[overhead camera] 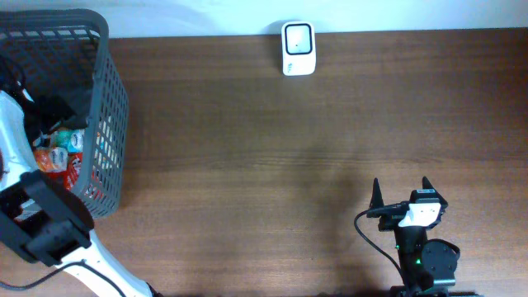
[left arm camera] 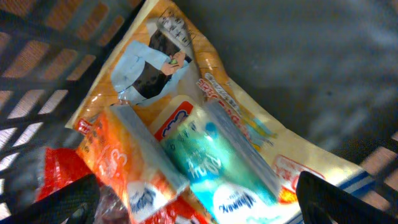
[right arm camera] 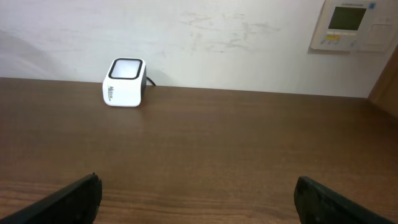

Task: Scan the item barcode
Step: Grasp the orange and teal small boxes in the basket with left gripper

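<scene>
Several snack packs lie in the grey mesh basket point(overhead camera: 114, 124) at the table's left. The left wrist view shows a teal pack point(left arm camera: 214, 165), an orange pack point(left arm camera: 118, 155), a red pack point(left arm camera: 56, 171), and under them a yellow bag point(left arm camera: 155, 62) with a cartoon figure. My left gripper point(left arm camera: 199, 200) hangs open just above the teal and orange packs, holding nothing. The white barcode scanner point(overhead camera: 297, 48) point(right arm camera: 125, 82) stands at the table's far edge. My right gripper point(overhead camera: 402, 188) point(right arm camera: 196, 194) is open and empty near the front right, facing the scanner.
The basket's mesh wall point(left arm camera: 37, 56) closes in around my left gripper. My left arm point(overhead camera: 49, 223) leans over the basket's front corner. A wall control panel point(right arm camera: 348, 25) hangs behind the table to the right. Brown tabletop point(overhead camera: 264, 165) lies between basket, scanner and right arm.
</scene>
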You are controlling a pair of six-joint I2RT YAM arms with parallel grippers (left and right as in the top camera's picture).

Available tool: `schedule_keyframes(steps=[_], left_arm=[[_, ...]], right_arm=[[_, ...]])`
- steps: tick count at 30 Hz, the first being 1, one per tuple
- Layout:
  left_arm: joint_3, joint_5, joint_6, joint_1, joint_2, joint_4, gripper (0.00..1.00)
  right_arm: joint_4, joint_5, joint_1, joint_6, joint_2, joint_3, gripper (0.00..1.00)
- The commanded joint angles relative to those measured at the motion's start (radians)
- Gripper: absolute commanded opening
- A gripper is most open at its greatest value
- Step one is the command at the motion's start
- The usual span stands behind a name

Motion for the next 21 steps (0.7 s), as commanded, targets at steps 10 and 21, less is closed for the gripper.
schedule_keyframes(steps=[10,21], left_arm=[[0.011,-0.11,-0.074,0.007,0.072,0.003,0.99],[-0.064,-0.114,-0.074,0.007,0.074,0.014,0.62]], right_arm=[[-0.003,0.012,-0.006,0.008,-0.006,-0.008,0.98],[-0.003,0.012,-0.006,0.008,-0.006,-0.008,0.98]])
